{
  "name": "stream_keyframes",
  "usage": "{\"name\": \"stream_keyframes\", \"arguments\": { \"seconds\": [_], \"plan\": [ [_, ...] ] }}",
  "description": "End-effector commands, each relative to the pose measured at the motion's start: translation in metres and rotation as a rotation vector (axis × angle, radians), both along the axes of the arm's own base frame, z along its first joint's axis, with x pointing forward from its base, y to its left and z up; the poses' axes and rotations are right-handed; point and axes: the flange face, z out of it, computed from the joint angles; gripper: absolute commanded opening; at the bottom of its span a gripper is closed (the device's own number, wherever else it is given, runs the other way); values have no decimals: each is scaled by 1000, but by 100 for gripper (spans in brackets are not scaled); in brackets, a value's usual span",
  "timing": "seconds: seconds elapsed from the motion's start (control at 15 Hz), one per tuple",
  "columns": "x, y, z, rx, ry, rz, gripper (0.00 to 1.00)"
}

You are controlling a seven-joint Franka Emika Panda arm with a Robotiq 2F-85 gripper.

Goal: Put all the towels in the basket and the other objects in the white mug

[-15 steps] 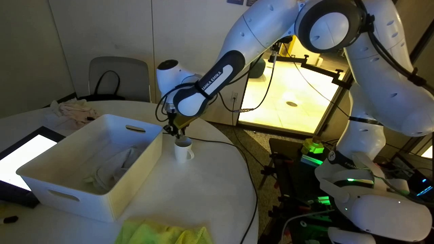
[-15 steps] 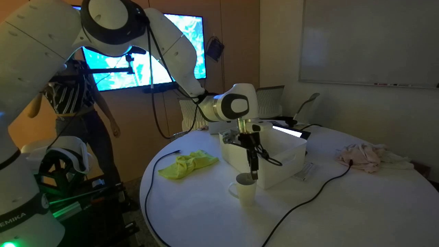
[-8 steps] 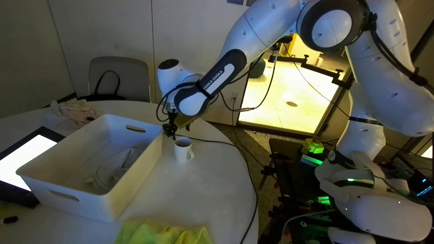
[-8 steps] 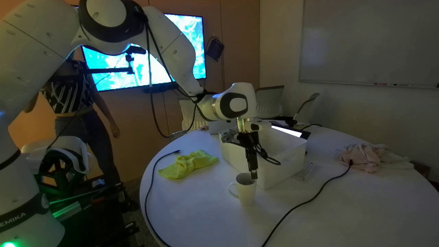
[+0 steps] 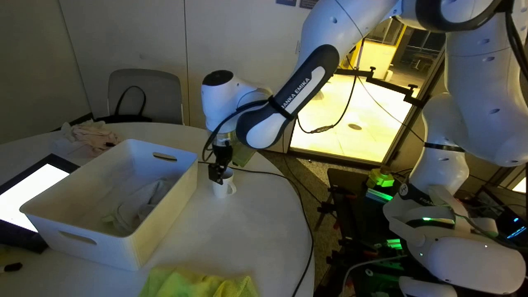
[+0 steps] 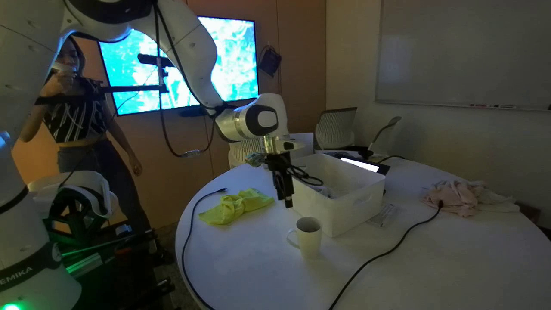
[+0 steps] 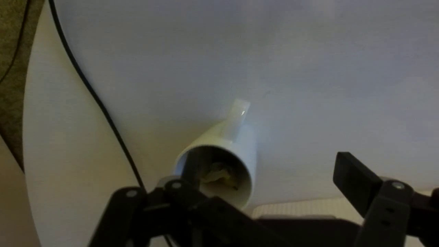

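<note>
Spread wide, my gripper (image 7: pixel 269 169) hangs over the table (image 6: pixel 409 275), near the white mug (image 6: pixel 309 241). Left to right in an exterior view: a crumpled yellow-green towel (image 6: pixel 236 207), the upright mug with a small pale thing (image 7: pixel 218 174) inside, the basket (image 6: pixel 351 213) holding a whitish-grey towel (image 5: pixel 142 202).

A blue-white screen (image 6: pixel 236 64) glows in a dim room with a round white table (image 5: pixel 247 239).

In an exterior view, the screen hangs on an orange-brown wall (image 6: pixel 301 64), pale chairs (image 6: pixel 338 129) stand beyond the table, and a whiteboard (image 6: pixel 465 51) (small items (image 6: pixel 495 106) along its lower edge) hangs on a pale wall (image 6: pixel 353 56). In an exterior view, a gray chair (image 5: pixel 152 95) stands before light panels (image 5: pixel 132 37); the floor (image 5: pixel 350 142) past a dark-framed opening (image 5: pixel 354 109) glows yellow. In the wrist view, speckled flooring (image 7: pixel 10 109) edges the table.
</note>
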Motion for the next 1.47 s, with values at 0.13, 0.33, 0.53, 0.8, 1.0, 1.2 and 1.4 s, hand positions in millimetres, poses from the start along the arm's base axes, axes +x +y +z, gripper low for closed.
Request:
{"name": "stream_keyframes", "arguments": {
  "seconds": [0.13, 0.33, 0.53, 0.8, 1.0, 1.2, 1.4],
  "plan": [
    [-62, 81, -17, -28, 102, 299, 100],
    [-86, 137, -33, -63, 154, 452, 100],
    [-109, 204, -46, -77, 180, 615, 100],
    [-136, 293, -60, -93, 212, 810, 100],
    [-144, 338, -63, -107, 220, 918, 100],
    [-140, 370, -65, -99, 213, 1013, 100],
    [-129, 391, -70, -87, 197, 1090, 100]
  ]
}}
